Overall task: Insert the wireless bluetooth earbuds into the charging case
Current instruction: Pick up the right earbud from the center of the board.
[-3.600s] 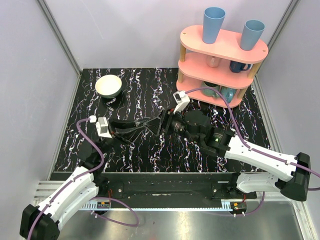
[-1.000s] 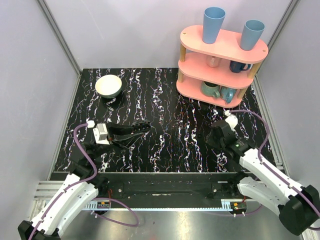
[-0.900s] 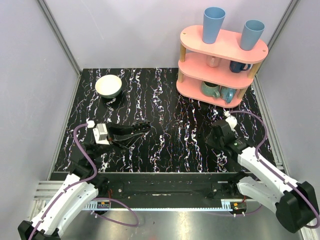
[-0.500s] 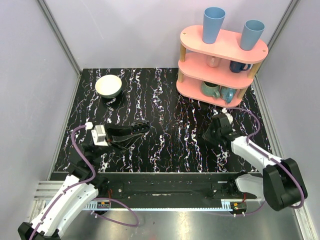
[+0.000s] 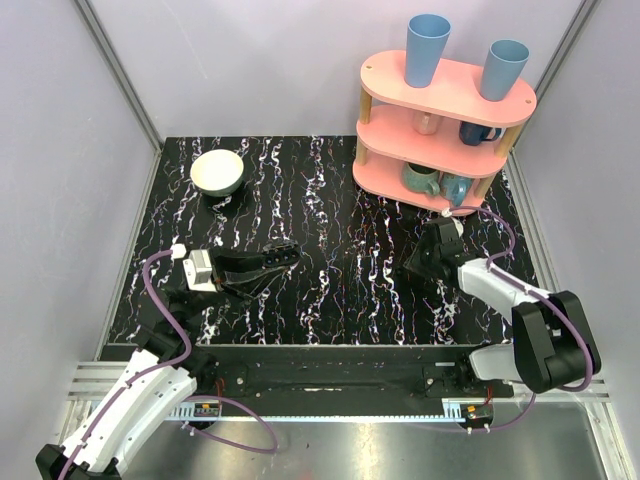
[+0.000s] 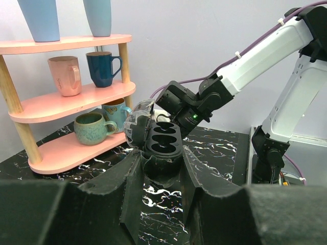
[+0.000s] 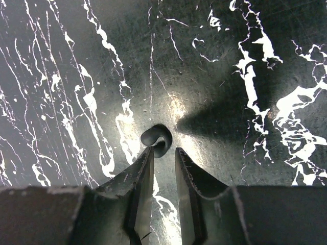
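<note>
Over the table, the right pincer (image 7: 164,151) stands narrowly spread; the small dark curled earbud (image 7: 156,140) lies just past its tips, off-centre toward one finger; the left pincer (image 6: 162,166) pinches the open black plastic charging case (image 6: 163,138).

A black surface (image 5: 330,190) veined with white marbling spreads beneath the left jaws and the right jaws. It is glossy enough to carry a bright glare (image 7: 176,108) of light just ahead of the right jaws. Pale lavender walls (image 5: 250,60) with bare metal corner posts (image 5: 117,70) enclose it, and a pink three-tier shelf (image 5: 460,92) stands beyond the right jaws, in the far corner.
</note>
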